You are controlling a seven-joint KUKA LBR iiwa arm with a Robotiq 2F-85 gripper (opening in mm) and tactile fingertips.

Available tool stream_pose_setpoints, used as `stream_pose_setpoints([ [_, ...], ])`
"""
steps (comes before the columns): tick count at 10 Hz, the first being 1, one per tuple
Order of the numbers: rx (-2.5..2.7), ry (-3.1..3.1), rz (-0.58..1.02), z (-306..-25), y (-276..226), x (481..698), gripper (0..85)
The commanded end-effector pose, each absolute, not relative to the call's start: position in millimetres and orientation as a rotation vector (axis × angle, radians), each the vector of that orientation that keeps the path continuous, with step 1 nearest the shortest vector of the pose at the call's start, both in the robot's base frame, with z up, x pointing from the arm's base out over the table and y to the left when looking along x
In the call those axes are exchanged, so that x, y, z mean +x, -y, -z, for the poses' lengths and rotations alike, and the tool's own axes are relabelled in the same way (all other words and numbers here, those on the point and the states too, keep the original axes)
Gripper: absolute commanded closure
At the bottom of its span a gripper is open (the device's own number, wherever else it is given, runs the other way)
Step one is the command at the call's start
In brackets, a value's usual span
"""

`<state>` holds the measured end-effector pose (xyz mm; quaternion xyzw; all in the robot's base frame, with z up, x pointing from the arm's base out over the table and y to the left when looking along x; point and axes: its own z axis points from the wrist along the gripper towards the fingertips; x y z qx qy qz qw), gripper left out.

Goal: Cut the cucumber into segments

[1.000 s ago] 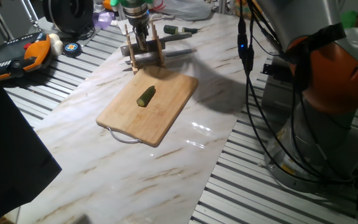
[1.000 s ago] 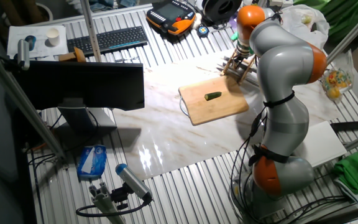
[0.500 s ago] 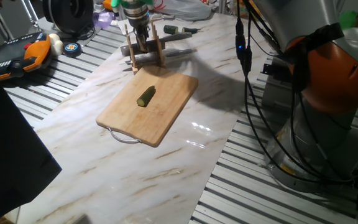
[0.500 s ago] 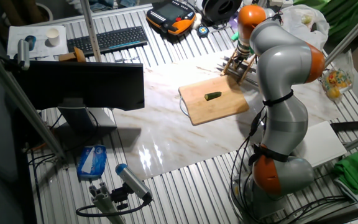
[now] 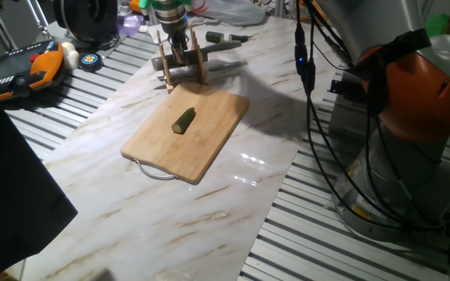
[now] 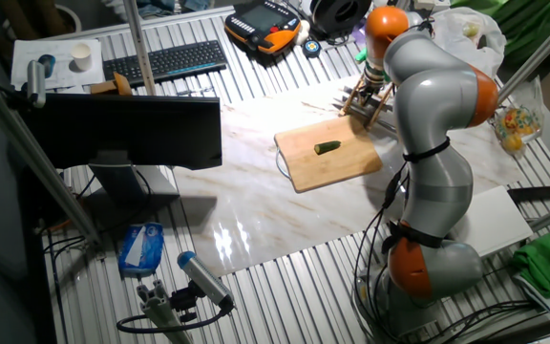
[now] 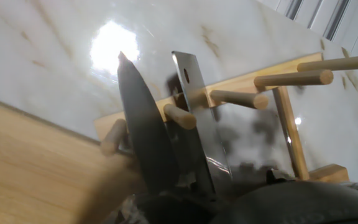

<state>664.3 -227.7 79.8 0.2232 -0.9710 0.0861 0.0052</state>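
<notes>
A cut segment of cucumber (image 5: 183, 120) (image 6: 327, 147) lies near the middle of the wooden board (image 5: 209, 144) (image 6: 342, 170). Two more segments show. My gripper (image 5: 177, 53) (image 6: 369, 91) is behind the board, lowered into a wooden knife rack (image 5: 183, 74) (image 7: 278, 79). In the hand view a pointed knife blade (image 7: 145, 137) and a broader blade with a hole (image 7: 194, 118) run forward from under the hand, between the rack's pegs. The fingers themselves are hidden in the dark mass at the bottom, so I cannot see how the jaws stand.
The two other cucumber segments lie on the marble behind the rack. An orange teach pendant (image 5: 30, 66) and a tape roll (image 5: 91, 60) sit at the left. The robot's base (image 5: 412, 148) stands right; a monitor (image 6: 127, 129) and keyboard (image 6: 165, 60) stand beyond the table.
</notes>
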Motion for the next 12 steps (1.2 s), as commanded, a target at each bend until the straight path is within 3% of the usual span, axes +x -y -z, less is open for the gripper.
stream_pose_setpoints([
  [1, 0.699, 3.040, -0.266, -80, 228, 664, 27.7],
  [8, 0.699, 3.044, -0.225, -91, 225, 662, 29.7],
  [12, 0.696, 3.035, -0.226, -90, 224, 664, 37.7],
])
